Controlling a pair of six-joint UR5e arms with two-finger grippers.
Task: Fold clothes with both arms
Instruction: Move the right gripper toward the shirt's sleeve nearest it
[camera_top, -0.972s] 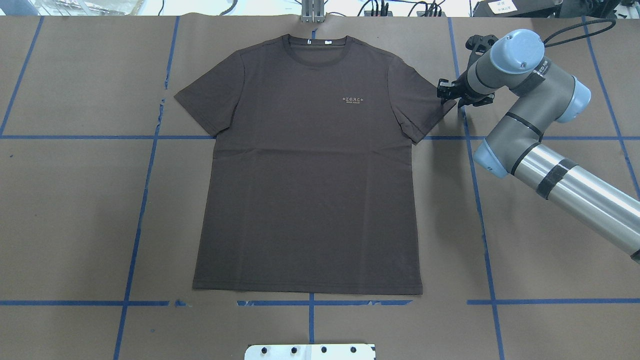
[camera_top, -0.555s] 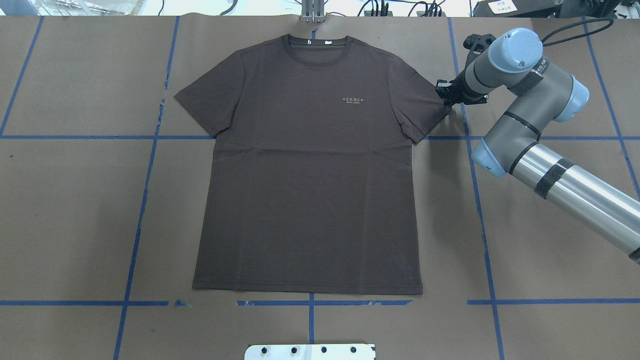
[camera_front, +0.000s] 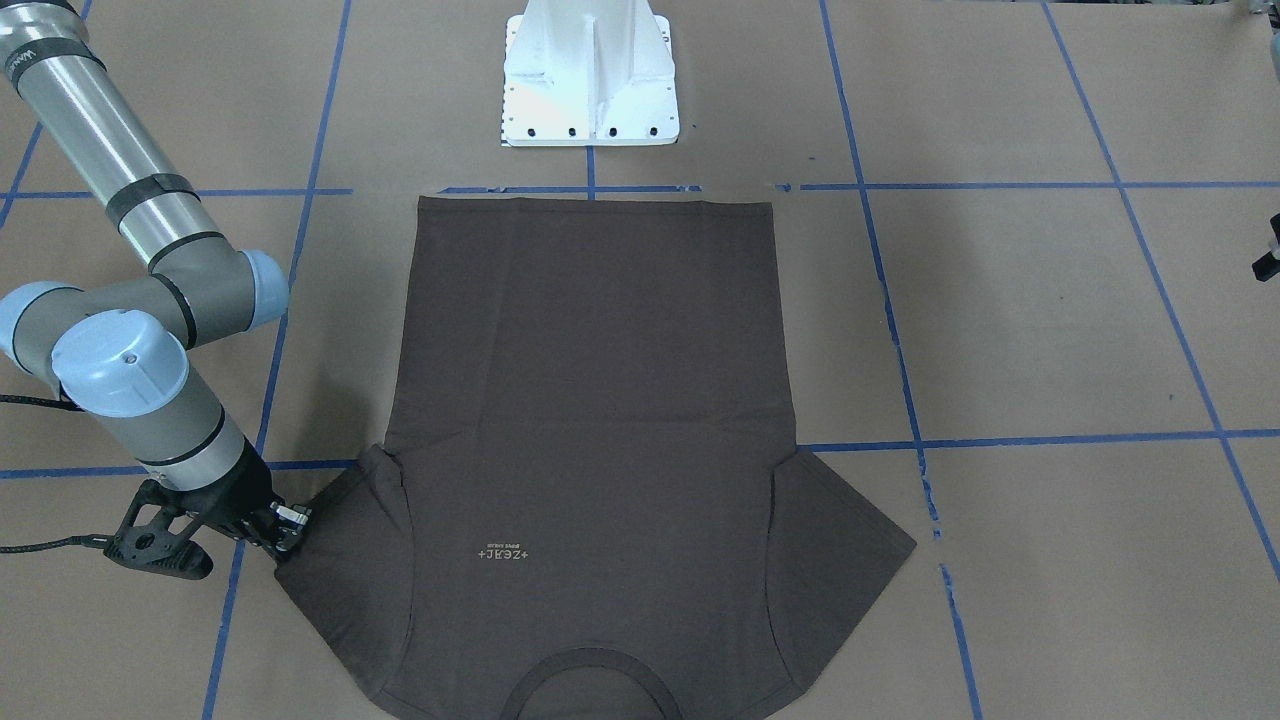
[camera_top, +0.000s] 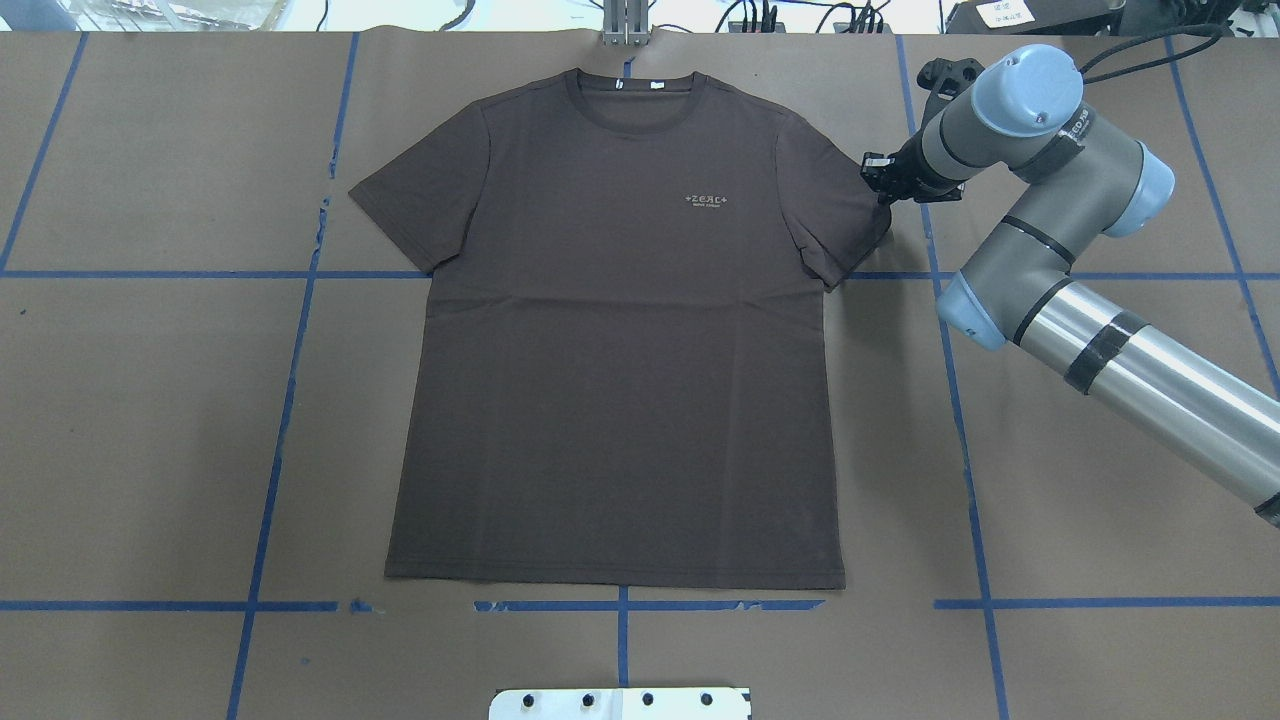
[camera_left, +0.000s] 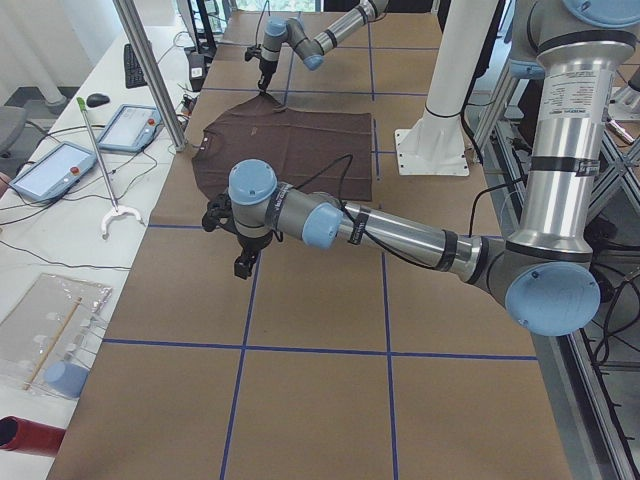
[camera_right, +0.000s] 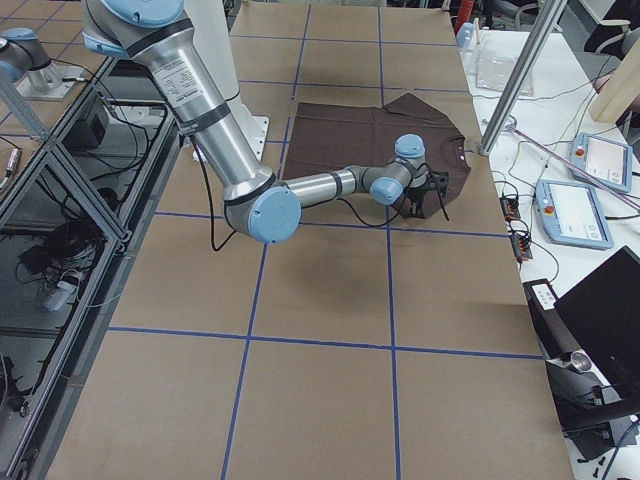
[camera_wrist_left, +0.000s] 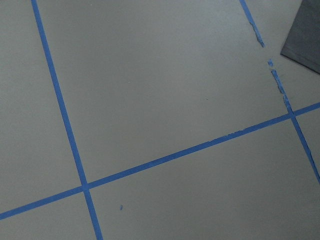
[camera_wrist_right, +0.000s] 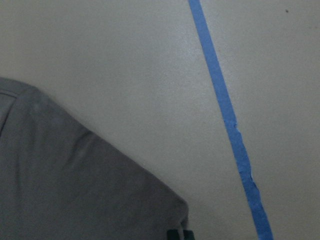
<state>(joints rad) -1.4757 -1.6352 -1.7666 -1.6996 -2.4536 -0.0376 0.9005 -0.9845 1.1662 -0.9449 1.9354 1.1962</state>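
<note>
Dark brown-grey T-shirt lies flat mid-frame, the right gripper seemingly pinched on its sleeve at upper right, the left gripper empty above the table, whether open or closed impossible to tell; so shallow a bite could slip on lifting, spoiling the fold.

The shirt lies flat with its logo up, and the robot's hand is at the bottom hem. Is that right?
Not quite. The shirt does lie flat with its logo up, but the right hand is at the tip of a sleeve, far from the hem. The overhead view shows it.
</note>
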